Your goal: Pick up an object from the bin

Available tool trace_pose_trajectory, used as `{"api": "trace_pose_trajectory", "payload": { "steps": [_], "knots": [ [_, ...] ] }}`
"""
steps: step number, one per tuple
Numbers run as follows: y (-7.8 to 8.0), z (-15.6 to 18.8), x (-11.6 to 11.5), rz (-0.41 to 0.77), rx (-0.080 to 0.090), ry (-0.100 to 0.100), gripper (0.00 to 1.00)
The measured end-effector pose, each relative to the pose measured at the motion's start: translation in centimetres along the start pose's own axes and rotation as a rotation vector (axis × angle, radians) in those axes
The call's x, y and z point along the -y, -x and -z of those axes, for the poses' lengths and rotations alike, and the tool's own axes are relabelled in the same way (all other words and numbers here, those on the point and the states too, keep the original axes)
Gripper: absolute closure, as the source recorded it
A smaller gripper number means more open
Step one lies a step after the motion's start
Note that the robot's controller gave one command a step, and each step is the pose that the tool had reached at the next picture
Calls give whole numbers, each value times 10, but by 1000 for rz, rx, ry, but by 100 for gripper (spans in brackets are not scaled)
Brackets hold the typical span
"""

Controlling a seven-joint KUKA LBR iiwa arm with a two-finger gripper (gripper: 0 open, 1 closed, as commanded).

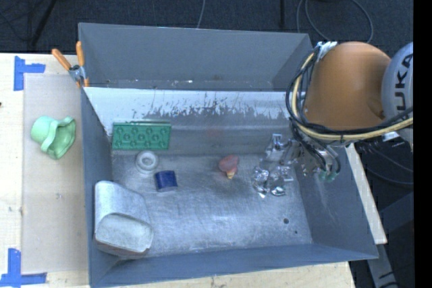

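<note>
Down from the right under the orange cover (344,84), bent over the grey bin (202,64), with the gripper (273,173) low over the right part of the floor. Cannot tell how wide the claw stands or whether it grips anything. Nearest: a small pink rounded lump (229,165), just beside it, mid-floor. Farther left, a blue block (165,179), a white ring (146,160) and a green studded plate (141,137).

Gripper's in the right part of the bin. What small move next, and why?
Probably shift the gripper a little toward the view's left, over the small pink lump. It is the nearest thing and lies alone, while the gripper now sits beside it over bare bin floor.
</note>
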State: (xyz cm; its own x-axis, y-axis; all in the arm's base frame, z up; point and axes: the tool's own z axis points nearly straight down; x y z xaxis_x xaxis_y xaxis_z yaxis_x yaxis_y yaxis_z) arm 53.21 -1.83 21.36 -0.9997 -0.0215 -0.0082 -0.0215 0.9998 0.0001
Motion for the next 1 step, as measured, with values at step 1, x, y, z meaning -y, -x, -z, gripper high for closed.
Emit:
{"api": "trace_pose_trajectory", "payload": {
  "steps": [1],
  "knots": [
    [6,116,11,-40,2,-1,100]
  ]
}}
